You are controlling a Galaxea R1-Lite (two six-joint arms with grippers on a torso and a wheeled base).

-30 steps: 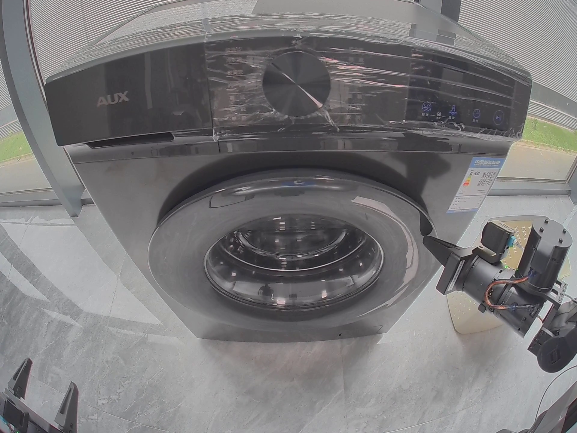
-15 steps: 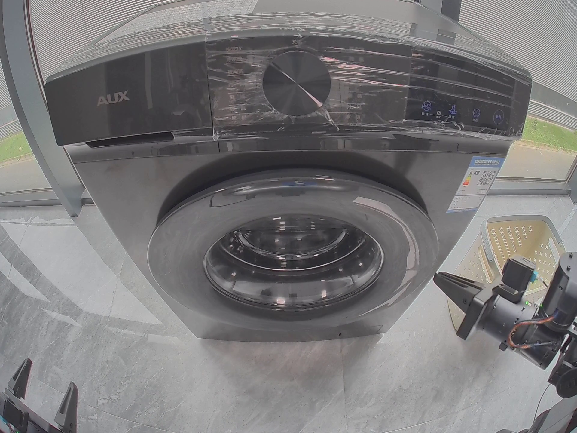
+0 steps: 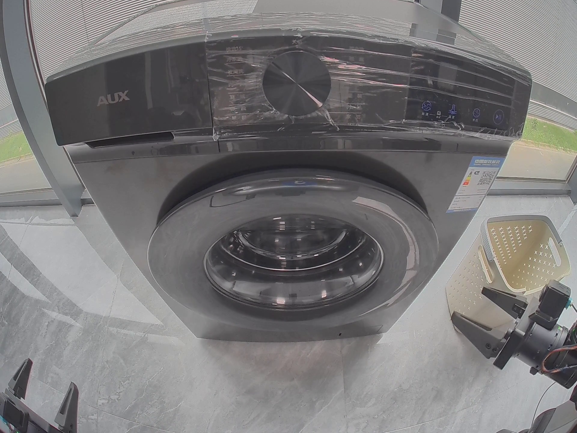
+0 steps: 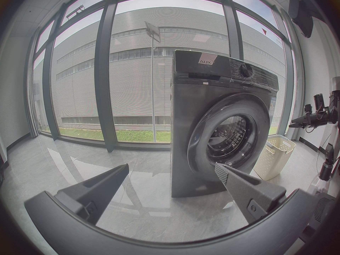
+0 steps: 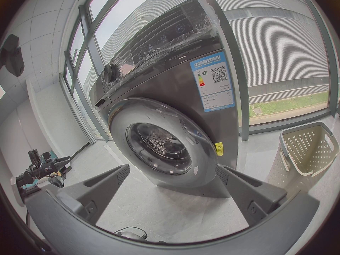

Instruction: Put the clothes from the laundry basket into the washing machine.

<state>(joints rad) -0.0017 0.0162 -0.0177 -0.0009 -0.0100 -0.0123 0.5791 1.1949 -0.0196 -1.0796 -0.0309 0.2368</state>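
Observation:
The grey washing machine [image 3: 288, 169] stands in front of me, its round glass door [image 3: 293, 260] shut against the front. To its right on the floor sits the cream perforated laundry basket [image 3: 523, 254]; the part of its inside that shows is bare. My right gripper [image 3: 470, 303] hangs open low in front of the basket, with nothing between its fingers. My left gripper [image 3: 49, 375] is open low at the near left, far from the machine. The left wrist view shows the machine [image 4: 226, 124] and the basket [image 4: 274, 156]; the right wrist view shows the basket [image 5: 308, 153].
Polished grey floor [image 3: 270, 386] spreads in front of the machine. Tall windows with dark frames [image 4: 102, 89] stand behind and to both sides. A blue label [image 5: 212, 82] sits on the machine's front, near the basket.
My right gripper has dropped down and back from the right edge of the door towards the near right, uncovering the basket. The left arm, the door and the basket have not moved.

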